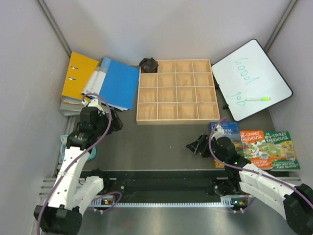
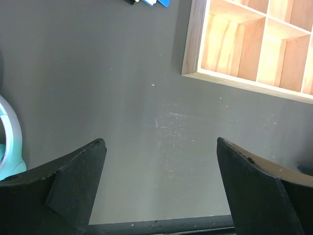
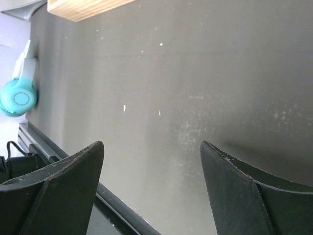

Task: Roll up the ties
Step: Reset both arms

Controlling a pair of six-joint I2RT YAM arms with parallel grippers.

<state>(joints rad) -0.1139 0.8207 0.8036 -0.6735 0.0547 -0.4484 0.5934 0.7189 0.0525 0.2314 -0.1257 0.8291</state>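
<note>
Currently, small dark rolled fabric tie (image 1: 148,64): eleven o'clock corner of pale wooden grid tray (image 1: 177,121).
Handling: probably light, soft, slippery; pinch across whole roll.
Left gripper (image 2: 160,141): wide, empty.
Right gripper (image 3: 151,144): wide, empty.

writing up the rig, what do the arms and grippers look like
The left arm and right arm have white shells with black joints. A thin purple cable loops along each. The left gripper and right gripper are black, with two broad wedge-shaped fingers.

Left gripper (image 2: 160,142) spread wide, grey table (image 2: 98,73), wooden tray (image 2: 193,39) (upper right)
</note>
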